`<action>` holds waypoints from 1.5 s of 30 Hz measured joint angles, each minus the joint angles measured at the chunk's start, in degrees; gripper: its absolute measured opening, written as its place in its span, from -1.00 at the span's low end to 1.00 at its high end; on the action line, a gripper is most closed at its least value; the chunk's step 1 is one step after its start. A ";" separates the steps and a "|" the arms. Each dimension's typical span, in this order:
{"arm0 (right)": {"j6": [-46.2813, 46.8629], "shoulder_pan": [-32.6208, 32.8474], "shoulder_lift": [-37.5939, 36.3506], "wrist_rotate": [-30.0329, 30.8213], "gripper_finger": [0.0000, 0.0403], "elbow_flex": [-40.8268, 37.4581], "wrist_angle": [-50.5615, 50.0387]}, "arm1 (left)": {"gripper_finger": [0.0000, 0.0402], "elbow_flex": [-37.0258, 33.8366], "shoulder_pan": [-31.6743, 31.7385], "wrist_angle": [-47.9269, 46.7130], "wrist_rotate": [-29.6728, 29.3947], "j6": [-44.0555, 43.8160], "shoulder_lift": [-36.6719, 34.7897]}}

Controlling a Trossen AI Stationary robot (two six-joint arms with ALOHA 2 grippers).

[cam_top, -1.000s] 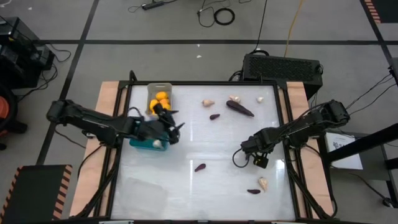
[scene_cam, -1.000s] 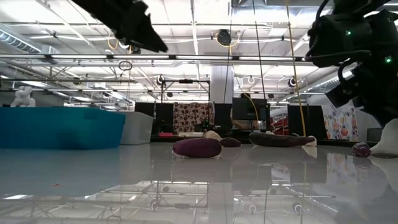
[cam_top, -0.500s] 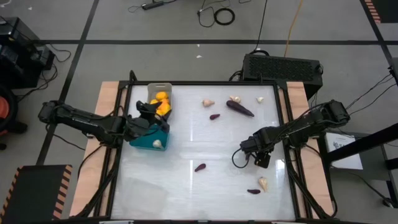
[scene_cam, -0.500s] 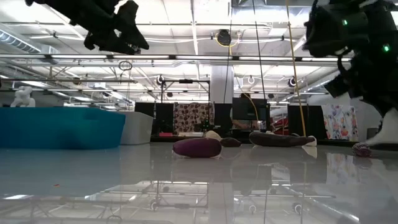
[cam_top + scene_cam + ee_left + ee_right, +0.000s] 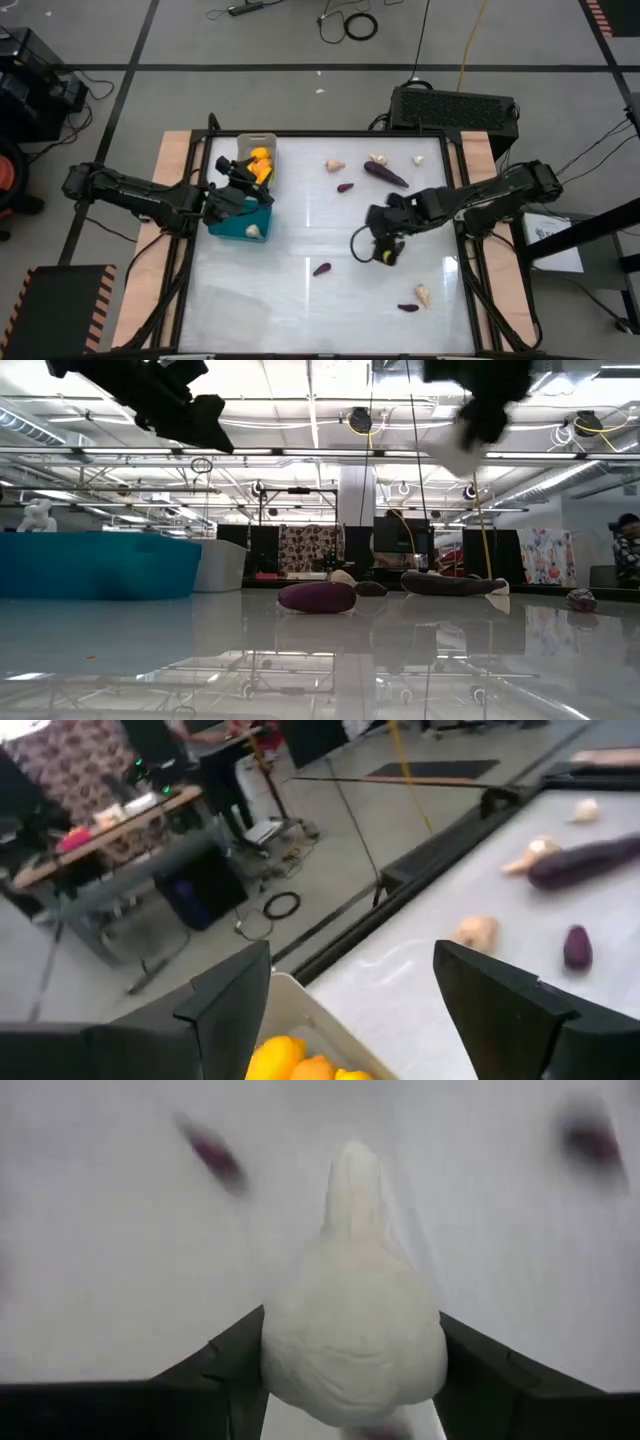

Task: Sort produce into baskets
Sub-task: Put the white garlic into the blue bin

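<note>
At bench centre, right end effector point(image 5: 385, 243): clamped on a pale cream pointed garlic bulb point(image 5: 352, 1330).
Left end effector point(image 5: 243, 178): fingers spread, at nine o'clock, above the light grey rectangular bin point(image 5: 243, 146) of yellow-orange fruits point(image 5: 261, 163).

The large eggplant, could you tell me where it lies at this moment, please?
In the high view, the large eggplant lies on the table's far right part, just beyond the right gripper, with a garlic bulb beside its far end.

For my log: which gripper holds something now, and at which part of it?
The right gripper holds a cream garlic bulb by its wide rounded base, pointed tip facing outward. The left gripper, over the yellow fruits, is open and holds nothing.
</note>
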 joint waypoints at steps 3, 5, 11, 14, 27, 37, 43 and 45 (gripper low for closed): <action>-7.09 -0.95 0.72 -0.27 0.04 -0.60 15.87 | 0.43 0.02 1.02 -0.32 -0.13 -4.43 0.00; -12.62 -1.65 2.52 -0.45 0.04 -0.69 24.90 | 0.43 0.07 1.93 -0.37 -0.10 -3.03 -0.23; -22.49 -4.54 11.89 -0.41 0.04 -0.76 51.21 | 0.43 2.12 4.53 -10.03 1.34 -2.08 -4.51; -24.50 -5.83 18.28 -0.41 0.04 -0.78 62.81 | 0.43 3.74 6.24 -15.85 3.09 -7.44 -8.66; -24.67 -10.46 45.83 -0.38 0.04 20.99 79.65 | 0.43 3.85 8.42 -18.19 17.11 -14.90 -16.63; -24.91 -11.19 54.60 -0.42 0.27 35.04 71.10 | 0.43 3.85 8.42 -20.86 16.40 -16.94 -16.74; -26.57 -12.27 54.47 -0.40 0.53 38.69 63.06 | 0.43 3.85 8.38 -20.92 16.23 -16.95 -16.74; -28.22 -12.58 54.44 -0.48 0.60 40.63 57.41 | 0.43 3.85 8.38 -20.97 16.20 -16.95 -16.74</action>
